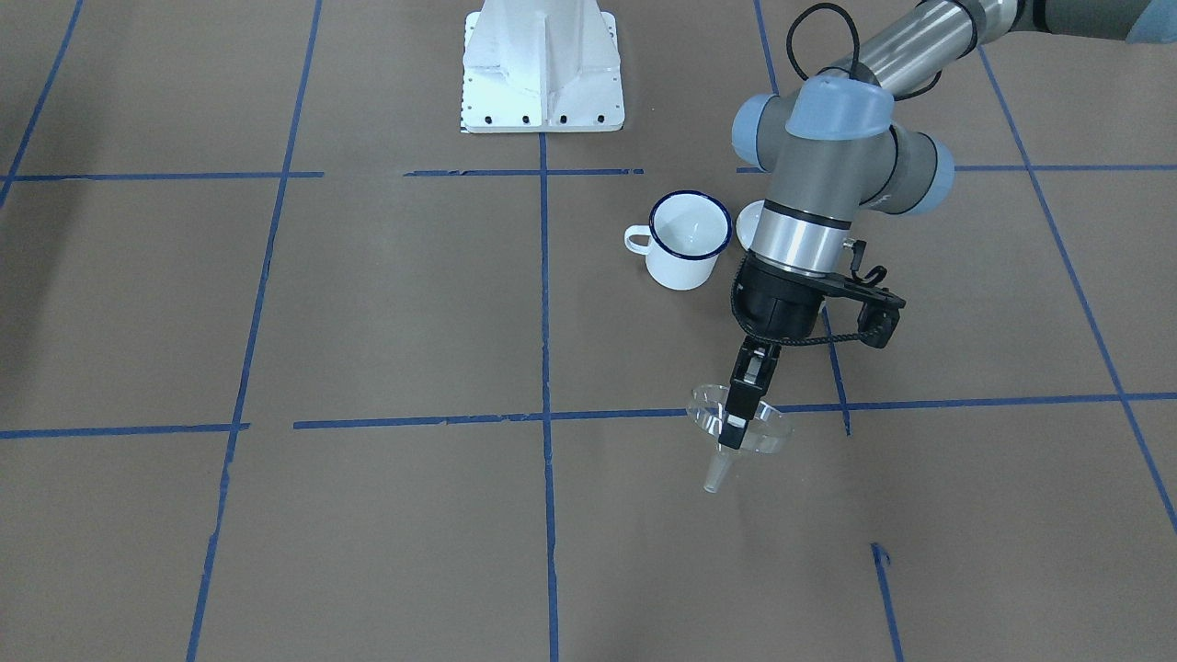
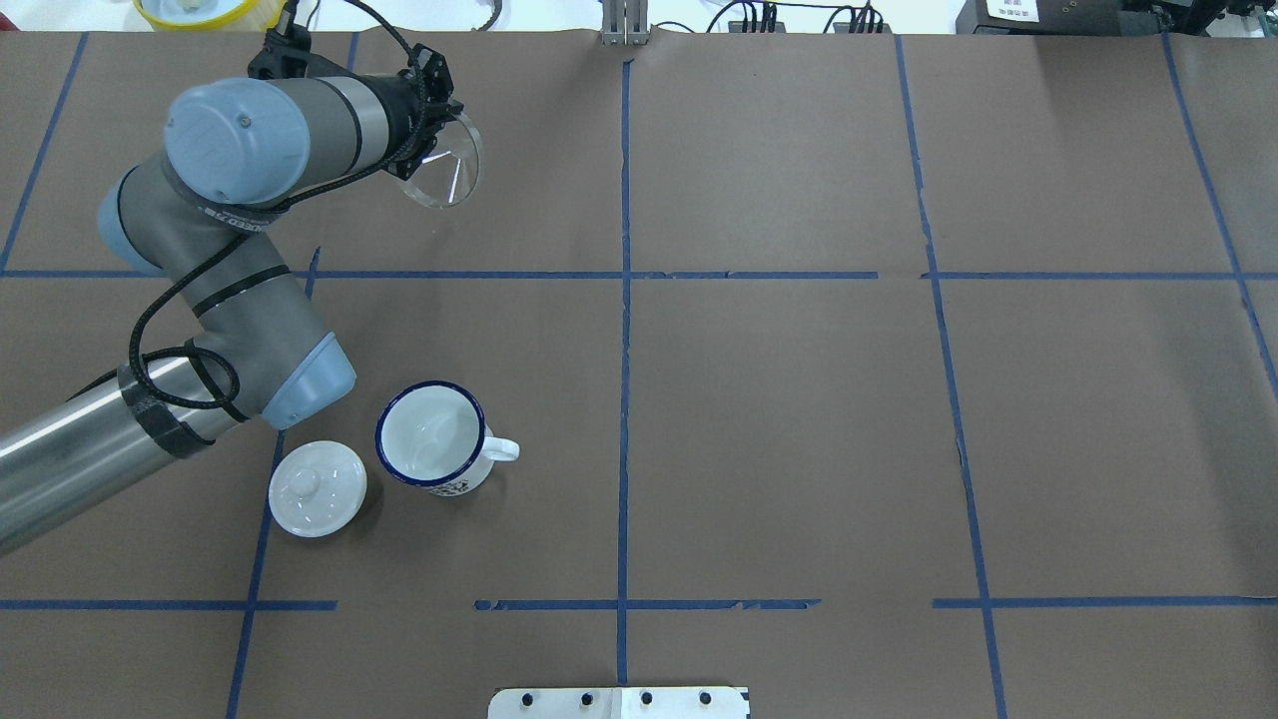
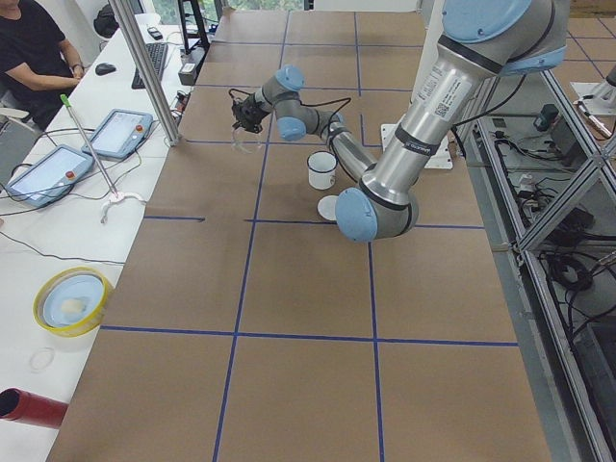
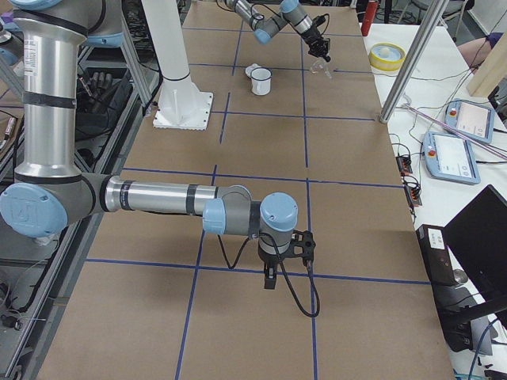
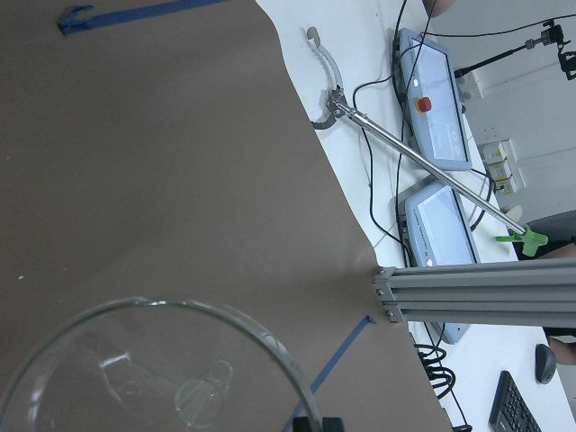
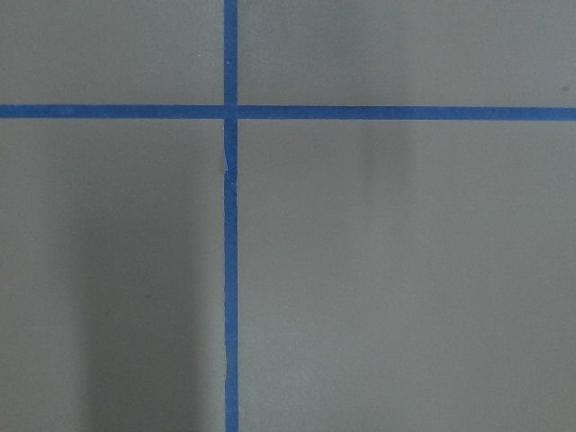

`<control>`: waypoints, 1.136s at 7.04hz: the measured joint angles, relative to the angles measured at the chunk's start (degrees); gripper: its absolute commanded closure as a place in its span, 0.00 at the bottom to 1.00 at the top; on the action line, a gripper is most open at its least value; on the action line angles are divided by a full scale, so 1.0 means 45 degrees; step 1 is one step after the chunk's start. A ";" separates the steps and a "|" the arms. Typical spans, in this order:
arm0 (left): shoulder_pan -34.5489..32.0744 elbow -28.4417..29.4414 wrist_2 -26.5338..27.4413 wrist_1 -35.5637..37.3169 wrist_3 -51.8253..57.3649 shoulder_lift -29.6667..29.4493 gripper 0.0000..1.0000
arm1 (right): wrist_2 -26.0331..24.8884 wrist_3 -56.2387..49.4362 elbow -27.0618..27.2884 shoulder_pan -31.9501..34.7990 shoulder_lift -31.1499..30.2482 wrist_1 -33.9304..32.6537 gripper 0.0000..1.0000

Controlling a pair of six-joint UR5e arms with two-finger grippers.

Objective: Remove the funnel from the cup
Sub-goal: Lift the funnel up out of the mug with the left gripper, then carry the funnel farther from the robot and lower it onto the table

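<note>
The clear funnel point(image 1: 706, 410) is out of the cup and hangs in the air over the table, spout tilted down. My left gripper point(image 1: 736, 430) is shut on its rim. From overhead the funnel point(image 2: 447, 168) is near the far left edge, well away from the cup. It fills the bottom of the left wrist view point(image 5: 153, 369). The white cup with the blue rim point(image 1: 687, 241) point(image 2: 431, 437) stands upright and empty, handle sideways. My right gripper point(image 4: 269, 282) shows only in the exterior right view, over bare table; I cannot tell if it is open.
A white domed lid with a knob point(image 2: 318, 487) lies beside the cup, under the left arm. The robot's base plate point(image 1: 542, 74) is at the table's near edge. A yellow bowl point(image 2: 195, 10) and an aluminium post point(image 5: 477, 290) stand beyond the far edge.
</note>
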 measured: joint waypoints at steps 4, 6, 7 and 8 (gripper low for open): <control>-0.0198 0.2119 0.0531 -0.4068 -0.1273 0.0371 1.00 | 0.0000 0.0000 -0.0005 0.0000 0.0000 0.0000 0.00; -0.0121 0.2341 0.0686 -0.5078 -0.1824 0.0644 1.00 | 0.0000 0.0000 -0.0003 0.0000 0.0000 0.0000 0.00; -0.0072 0.2432 0.0700 -0.5241 -0.1974 0.0680 1.00 | 0.0000 0.0000 -0.0003 0.0000 0.0000 0.0000 0.00; 0.0030 0.2611 0.0709 -0.5452 -0.2076 0.0691 1.00 | 0.0000 0.0000 -0.0005 0.0000 0.0000 0.0000 0.00</control>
